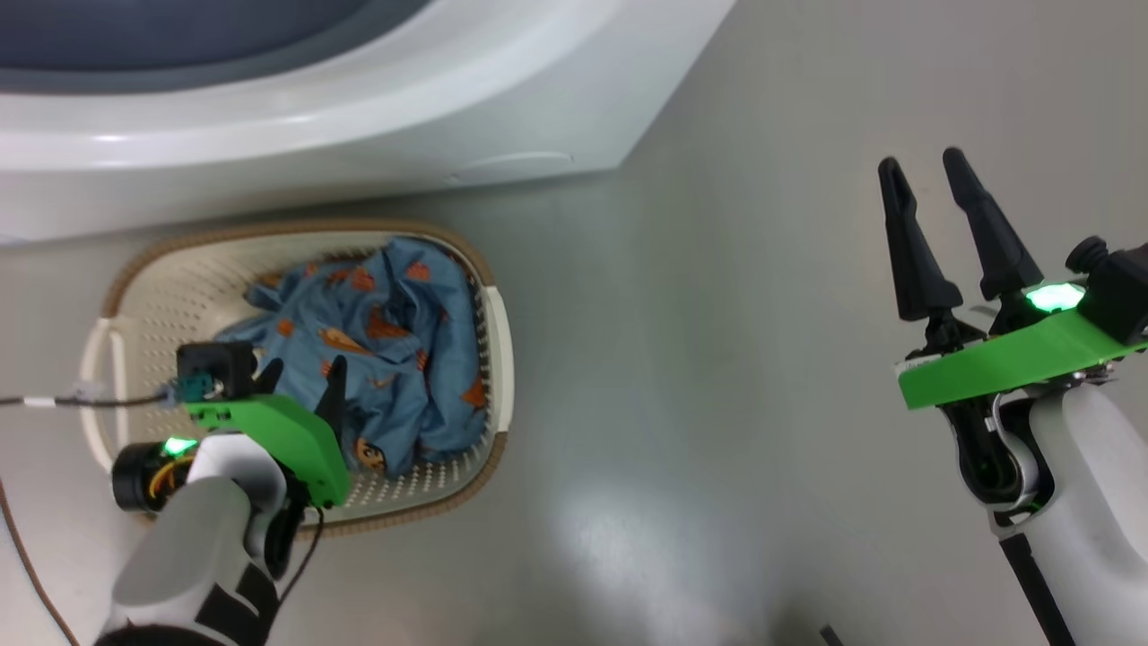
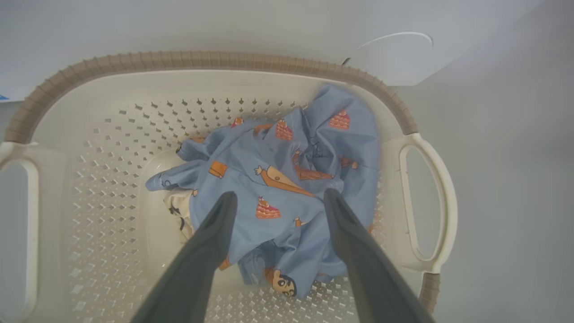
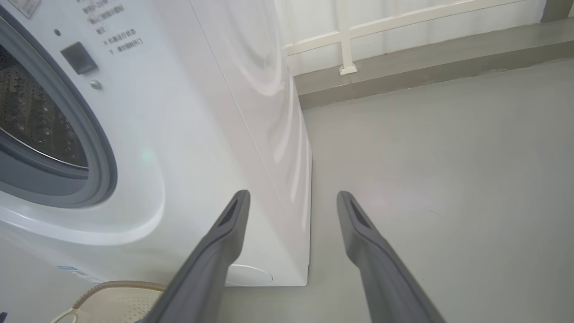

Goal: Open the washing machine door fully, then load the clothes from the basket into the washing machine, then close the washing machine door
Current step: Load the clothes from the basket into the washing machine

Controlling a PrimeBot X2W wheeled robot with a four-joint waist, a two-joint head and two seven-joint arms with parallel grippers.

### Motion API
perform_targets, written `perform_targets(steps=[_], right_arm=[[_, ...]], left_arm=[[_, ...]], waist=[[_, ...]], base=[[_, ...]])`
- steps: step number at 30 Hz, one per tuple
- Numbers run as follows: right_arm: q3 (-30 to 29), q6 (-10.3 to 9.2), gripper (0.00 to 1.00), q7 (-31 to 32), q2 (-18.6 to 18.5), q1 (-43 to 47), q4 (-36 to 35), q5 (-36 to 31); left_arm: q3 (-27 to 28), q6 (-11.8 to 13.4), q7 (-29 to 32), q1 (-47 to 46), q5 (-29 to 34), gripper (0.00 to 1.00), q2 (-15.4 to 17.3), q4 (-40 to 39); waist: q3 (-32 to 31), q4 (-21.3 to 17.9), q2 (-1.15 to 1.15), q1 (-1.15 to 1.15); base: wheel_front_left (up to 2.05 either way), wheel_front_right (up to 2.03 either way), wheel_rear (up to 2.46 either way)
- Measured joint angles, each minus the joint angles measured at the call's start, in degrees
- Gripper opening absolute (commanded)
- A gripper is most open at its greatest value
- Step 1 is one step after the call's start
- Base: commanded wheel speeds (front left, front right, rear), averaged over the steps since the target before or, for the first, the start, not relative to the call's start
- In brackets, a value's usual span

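Left claw point(image 2: 280, 195) hangs over the basket point(image 2: 202, 60), fingers spread wide and holding nothing. Its tips stand either side of a raised fold in the clothes point(image 2: 291, 148); whether they touch the cloth cannot be told. Right claw point(image 1: 920, 161) is also spread and empty, held above bare floor point(image 1: 717, 404) well to the right of the basket and pointing toward the washing machine point(image 3: 202, 112).

The clothes lie bunched in the right half of the basket, blue fabric with orange cartoon figures, and a small cream piece point(image 2: 177, 211) peeks out from under the left edge. The basket sits on the floor just in front of the machine. The right wrist view shows the drum opening point(image 3: 36, 121) uncovered inside its grey gasket point(image 3: 98, 152), so the door seems already swung aside and the loading step is in hand.

Several things could go wrong from here:
- A shallow pinch may catch only a thin fold, and the cloth could slip out on the way up.
- Fingers pushed too deep may snag in the perforated bottom, dragging or tipping the light basket.
- The cream piece may stay behind under the blue bundle.
- A trailing sleeve may catch the woven rim or drape over the gasket, which would later block the door.
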Motion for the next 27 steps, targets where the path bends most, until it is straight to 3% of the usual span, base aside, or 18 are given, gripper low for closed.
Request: perform_targets(steps=[7, 14, 20, 27], right_arm=[[0.01, 0.01, 1.00, -0.01, 0.74, -2.04, -0.67, 0.00], [0.02, 0.01, 1.00, -0.01, 2.19, -2.33, -1.25, 0.00], [0.02, 0.01, 1.00, -0.01, 2.97, -2.42, -1.99, 0.01], [0.20, 0.01, 1.00, -0.01, 2.99, -3.50, -2.24, 0.01]], left_arm=[[1.08, -1.69, 2.82, -7.00, -2.82, 1.00, 0.48, 8.40], [1.89, -2.72, 5.38, -12.71, -4.77, 1.00, 2.93, 13.88], [-0.37, -2.76, 5.43, -16.64, -2.89, 1.00, 5.04, 15.23], [-2.19, -2.75, 8.00, -19.23, -1.68, 1.00, 5.27, 16.79]], waist=[[6.60, -2.14, 0.00, 0.00], [12.32, -5.14, 0.00, 0.00], [15.48, -7.07, 0.00, 0.00], [17.90, -8.44, 0.00, 0.00]], base=[[0.00, 0.00, 0.00], [0.00, 0.00, 0.00], [0.00, 0.00, 0.00], [0.00, 0.00, 0.00]])
